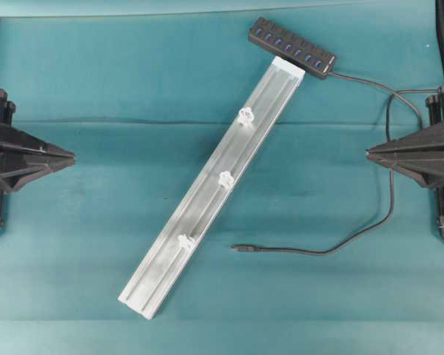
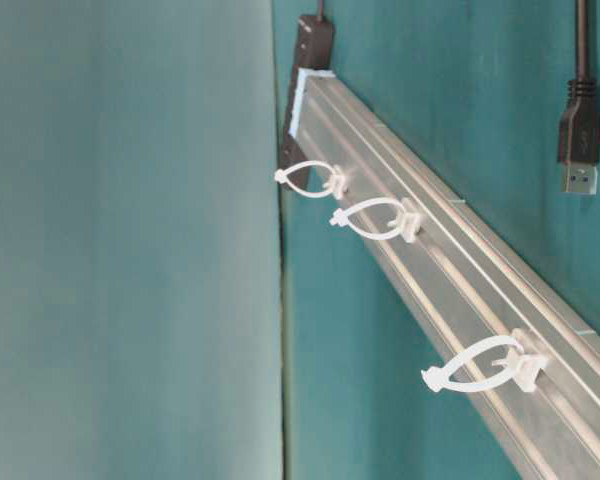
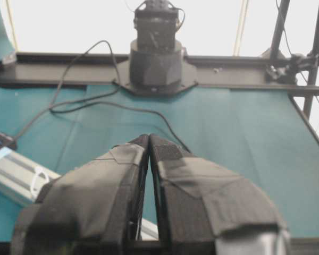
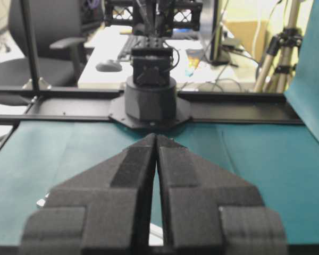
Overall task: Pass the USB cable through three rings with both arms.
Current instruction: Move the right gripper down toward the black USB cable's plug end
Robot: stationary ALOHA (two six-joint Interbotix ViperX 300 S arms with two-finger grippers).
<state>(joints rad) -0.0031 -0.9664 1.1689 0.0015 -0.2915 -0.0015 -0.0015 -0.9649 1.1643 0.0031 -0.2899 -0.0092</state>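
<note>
Both claws, left (image 1: 72, 156) and right (image 1: 368, 154), closed, holding nothing.

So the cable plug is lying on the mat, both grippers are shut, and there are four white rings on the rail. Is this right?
Not quite: the rail carries three white rings, not four. The overhead view shows one ring near the hub end, one in the middle and one toward the lower end. The rest holds: the cable plug lies on the mat, and the left gripper and right gripper are shut.

Left gripper (image 1: 72, 156) sits at its own edge, fingertips pressed together, holding nothing. Right gripper (image 1: 368, 154) mirrors it opposite, pinched closed and empty, the 2 pointing inward.
</note>
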